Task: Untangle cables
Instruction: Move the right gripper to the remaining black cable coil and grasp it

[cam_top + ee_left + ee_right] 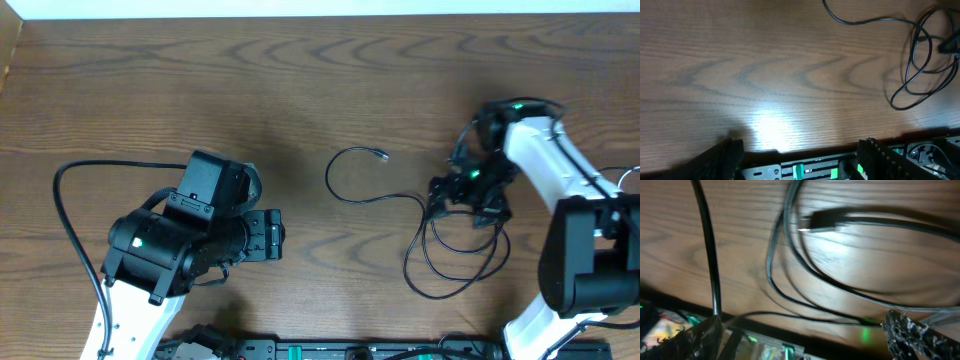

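Note:
The cables (372,200) are thin black cords on the wooden table at centre right. One strand curls left to a small plug end (380,155); the other loops (440,293) hang toward the front edge. A white cord shows at the right edge. My right gripper (468,195) is open and low over the top of the loops. In the right wrist view its fingers (805,335) straddle several strands, with a plug (822,220) lying ahead of them. My left gripper (278,235) is open and empty, well left of the cables. The left wrist view (800,155) shows the loops (912,65) at far right.
A thick black lead (60,200) fixed to the left arm arcs over the table's left side. The arms' base rail (330,350) runs along the front edge. The table's far edge (300,18) meets a white strip.

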`<state>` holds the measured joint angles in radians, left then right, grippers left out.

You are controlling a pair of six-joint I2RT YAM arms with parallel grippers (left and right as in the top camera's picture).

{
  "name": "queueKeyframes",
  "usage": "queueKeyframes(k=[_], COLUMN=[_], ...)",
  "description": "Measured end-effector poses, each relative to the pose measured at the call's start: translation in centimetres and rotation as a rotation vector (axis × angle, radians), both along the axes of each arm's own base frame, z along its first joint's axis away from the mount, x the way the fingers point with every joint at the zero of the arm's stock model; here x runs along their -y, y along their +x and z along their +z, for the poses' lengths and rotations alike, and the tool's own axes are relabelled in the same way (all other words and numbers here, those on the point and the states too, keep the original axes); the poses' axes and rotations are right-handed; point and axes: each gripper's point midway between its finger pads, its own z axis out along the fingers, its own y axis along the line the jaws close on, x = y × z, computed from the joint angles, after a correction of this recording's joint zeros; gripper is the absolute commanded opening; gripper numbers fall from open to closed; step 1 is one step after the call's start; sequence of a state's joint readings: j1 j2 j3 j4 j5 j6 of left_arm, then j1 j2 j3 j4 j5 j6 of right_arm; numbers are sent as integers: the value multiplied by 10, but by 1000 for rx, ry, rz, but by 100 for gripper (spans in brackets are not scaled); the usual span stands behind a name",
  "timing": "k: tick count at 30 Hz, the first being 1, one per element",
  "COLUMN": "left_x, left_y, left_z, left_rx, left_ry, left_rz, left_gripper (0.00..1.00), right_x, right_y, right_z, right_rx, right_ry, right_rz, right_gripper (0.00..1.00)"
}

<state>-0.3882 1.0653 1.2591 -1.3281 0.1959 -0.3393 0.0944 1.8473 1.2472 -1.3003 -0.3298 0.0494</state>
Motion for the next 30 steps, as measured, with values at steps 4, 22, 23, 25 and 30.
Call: queueKeyframes(k=[4,22,23,25,30], left_x=[0,-2,-2,-2,-2], left_y=[0,-4,-4,-4,-5], left_z=[0,-1,-2,-2,-2], left_rx=[0,-16,-17,-18,-20], left_ry=[0,7,7,8,9], left_rz=[0,0,0,0,0], left_gripper=[79,79,79,79,79], right_x=[-21,-80,-75,-63,-45], right_y=[-12,-21,-19,-17,-10], right_z=[-13,-34,-35,-37,-38], right_rx=[-1,122,126,131,154], right_ry=[-8,-123,-161,-242,-381], right_rz=[68,230,215,172,67], right_gripper=[99,99,99,99,99])
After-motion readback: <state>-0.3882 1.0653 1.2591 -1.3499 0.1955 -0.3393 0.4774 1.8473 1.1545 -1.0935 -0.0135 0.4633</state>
